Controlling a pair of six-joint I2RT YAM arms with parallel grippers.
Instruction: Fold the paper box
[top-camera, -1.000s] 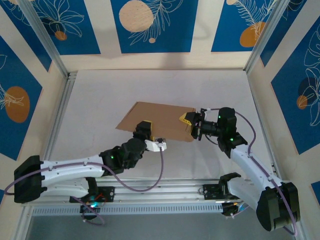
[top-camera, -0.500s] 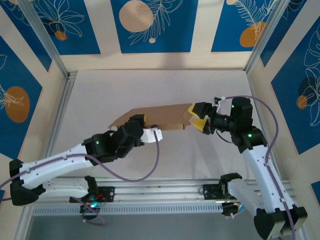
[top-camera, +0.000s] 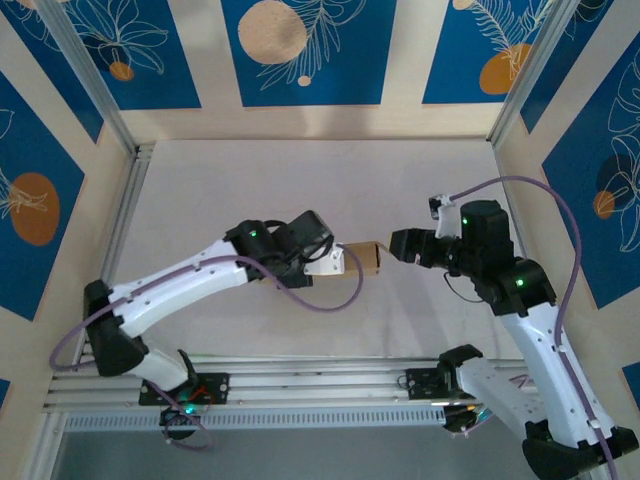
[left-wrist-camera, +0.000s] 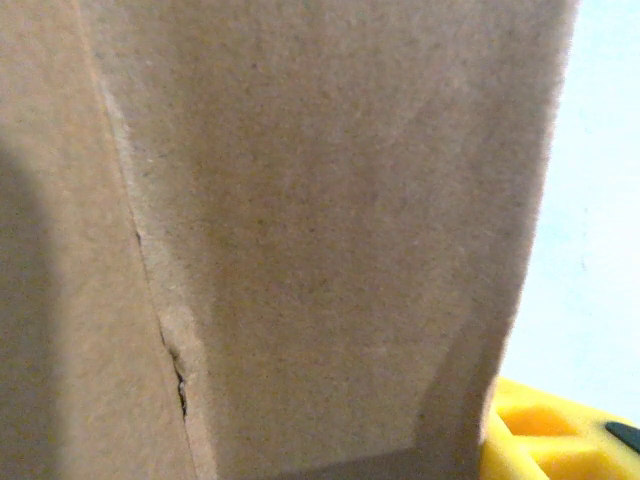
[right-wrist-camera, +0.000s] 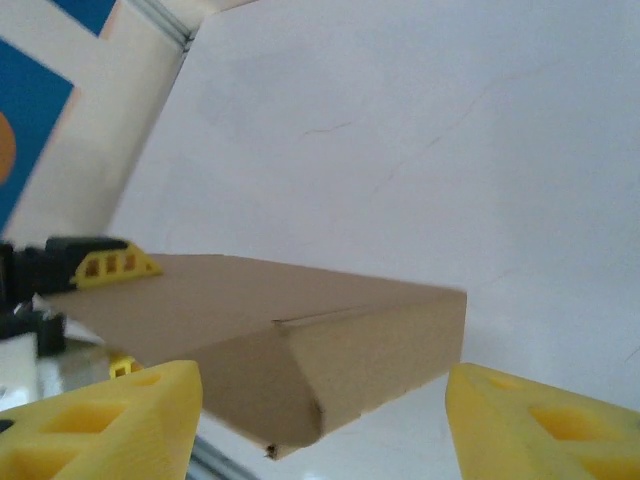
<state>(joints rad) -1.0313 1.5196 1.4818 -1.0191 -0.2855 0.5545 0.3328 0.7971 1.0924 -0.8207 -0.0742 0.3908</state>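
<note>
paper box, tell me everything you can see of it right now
The paper box is plain brown corrugated cardboard, bent along its creases, with an angled flap along the edge nearest the right wrist camera. It is held roughly level, up off the white table. The left end effector pinches its far end, one yellow finger above and one beneath. The right end effector faces the free end, open and apart from it. Close up, a crease shows a small split.
</note>
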